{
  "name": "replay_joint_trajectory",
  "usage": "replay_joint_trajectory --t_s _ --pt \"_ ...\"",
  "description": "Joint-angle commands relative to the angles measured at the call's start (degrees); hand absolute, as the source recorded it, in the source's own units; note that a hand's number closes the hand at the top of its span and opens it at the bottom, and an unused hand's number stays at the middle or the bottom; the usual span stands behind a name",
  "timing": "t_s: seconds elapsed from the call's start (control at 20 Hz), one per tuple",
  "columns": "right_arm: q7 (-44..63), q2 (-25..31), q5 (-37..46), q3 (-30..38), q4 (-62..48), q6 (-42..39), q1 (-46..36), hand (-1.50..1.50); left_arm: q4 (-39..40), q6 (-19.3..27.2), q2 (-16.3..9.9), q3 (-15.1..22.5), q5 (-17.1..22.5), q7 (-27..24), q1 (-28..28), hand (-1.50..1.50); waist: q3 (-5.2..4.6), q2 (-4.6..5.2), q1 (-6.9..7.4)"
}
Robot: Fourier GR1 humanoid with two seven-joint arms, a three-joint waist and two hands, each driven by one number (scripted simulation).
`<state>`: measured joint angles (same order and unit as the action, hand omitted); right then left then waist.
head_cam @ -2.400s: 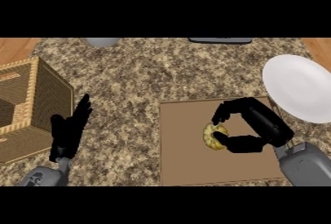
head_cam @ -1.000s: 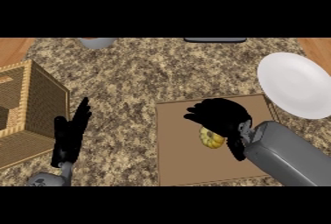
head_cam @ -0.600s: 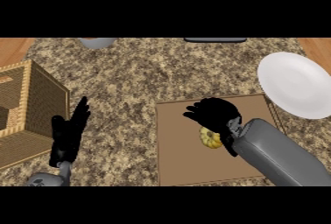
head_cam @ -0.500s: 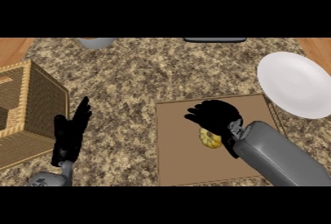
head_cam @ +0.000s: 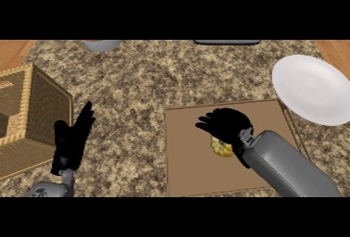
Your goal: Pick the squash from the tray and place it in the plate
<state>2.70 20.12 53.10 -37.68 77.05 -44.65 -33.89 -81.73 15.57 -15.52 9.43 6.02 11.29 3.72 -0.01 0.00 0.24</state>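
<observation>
Two hands over a speckled counter, one of them above the squash in the tray.

Most of the frame is the granite counter; a wicker basket fills the left edge, and a flat brown tray lies right of center. At the upper right, a white plate sits just beyond the tray's corner. From the lower right the grey right forearm slants up and left across the tray, ending in the right hand, palm down, fingers open above the yellow squash, which peeks out beneath the wrist, resting on the tray's middle. At lower left the left hand stands open, fingers straight and pointing up, between basket and tray, touching neither.
</observation>
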Motion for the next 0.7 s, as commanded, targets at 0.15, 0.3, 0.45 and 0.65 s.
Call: replay_joint_trajectory --t_s 0.15,0.3,0.45,0.65 --pt "-5.3 -1.99 6.64 2.57 -6.16 1.45 -0.9 -1.5 1.45 -2.06 1.68 -2.46 -1.29 -3.35 -2.05 0.0 0.0 0.04 0.11" --pt "-8.33 -3.43 8.45 3.26 -10.98 3.88 -1.85 -1.5 -1.35 -1.25 1.85 -2.19 -2.87 0.39 -1.34 0.0 0.01 0.08 0.28" --pt "-8.52 -2.7 11.18 0.95 -5.36 1.93 0.9 1.5 -4.91 -0.27 3.12 -0.83 -4.57 3.49 -1.3 0.0 0.01 -0.02 0.05" --pt "-15.06 -2.2 14.48 0.45 -11.64 12.51 1.89 1.5 -2.27 -3.13 2.3 -3.22 -3.24 2.02 0.18 0.0 0.02 0.09 0.15"
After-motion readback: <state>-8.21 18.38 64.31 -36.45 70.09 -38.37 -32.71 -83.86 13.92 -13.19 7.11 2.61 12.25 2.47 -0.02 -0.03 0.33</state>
